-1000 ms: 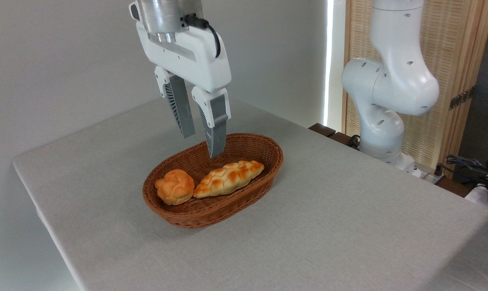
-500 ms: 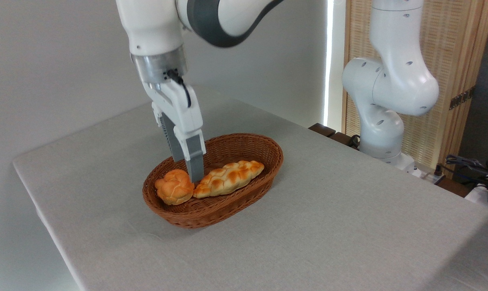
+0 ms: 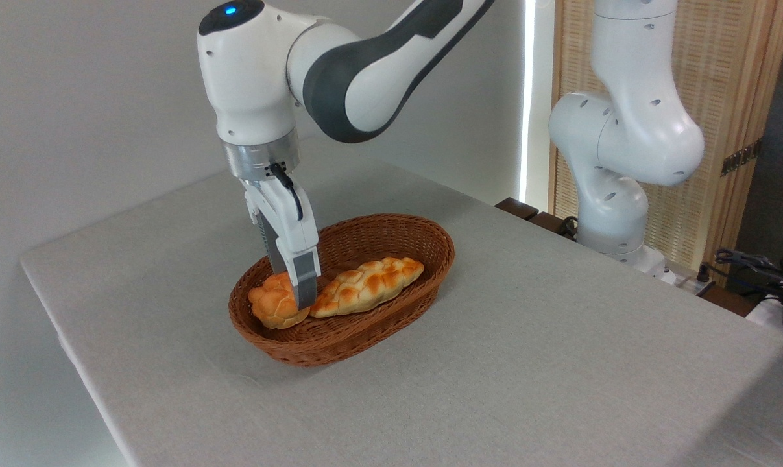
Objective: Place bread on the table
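Observation:
The bread [image 3: 269, 306], a small round golden-orange bun, lies in the left end of a brown wicker basket [image 3: 444, 249] on the grey cloth table [image 3: 527, 376]. My gripper [image 3: 292, 290] points down into the basket and is open, seen almost edge-on. Its near finger [image 3: 305, 285] covers the bun's right side, between the bun and the long loaf. The far finger drops behind the bun, where its tip is hidden. I cannot tell whether the fingers touch the bun.
A long braided golden loaf [image 3: 373, 281] lies in the basket to the right of the bun, close to the near finger. The arm's white base [image 3: 615, 194] stands at the table's far right edge. Cables and gear [image 3: 764, 269] sit beyond it.
The gripper turned slightly and dropped from above the basket into it. Its fingers now reach down at the bun. Bun and loaf have not moved.

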Robot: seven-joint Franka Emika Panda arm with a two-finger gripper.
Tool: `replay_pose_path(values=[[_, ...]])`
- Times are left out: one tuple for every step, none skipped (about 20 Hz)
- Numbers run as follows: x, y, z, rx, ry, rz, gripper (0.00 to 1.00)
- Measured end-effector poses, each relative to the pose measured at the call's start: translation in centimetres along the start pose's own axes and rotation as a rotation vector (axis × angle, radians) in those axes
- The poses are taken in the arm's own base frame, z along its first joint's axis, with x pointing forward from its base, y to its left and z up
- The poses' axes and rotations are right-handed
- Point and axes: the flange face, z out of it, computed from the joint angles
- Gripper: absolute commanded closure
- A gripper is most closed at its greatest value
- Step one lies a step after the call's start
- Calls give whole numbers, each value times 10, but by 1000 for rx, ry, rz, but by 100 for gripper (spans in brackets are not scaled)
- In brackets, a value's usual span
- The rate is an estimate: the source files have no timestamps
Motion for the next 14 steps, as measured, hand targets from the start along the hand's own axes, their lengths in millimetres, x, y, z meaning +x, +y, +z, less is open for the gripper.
replay_pose_path(values=[[1,0,2,-9,4,-5,0],[1,-1,4,-14,5,-7,0],[1,-1,5,-16,5,-8,0],[2,-1,7,-16,6,-7,0],[4,-1,9,-15,8,-5,0],[5,-1,11,-13,10,-3,0],[7,-1,13,-10,14,-1,0],[8,-1,15,-8,16,1,2],[9,-1,17,-9,16,1,8],[9,-1,18,-11,14,1,18],[9,-1,20,-13,13,1,21],[9,-2,20,-14,12,1,21],[9,-2,21,-14,12,1,22],[9,-2,21,-15,12,5,31]])
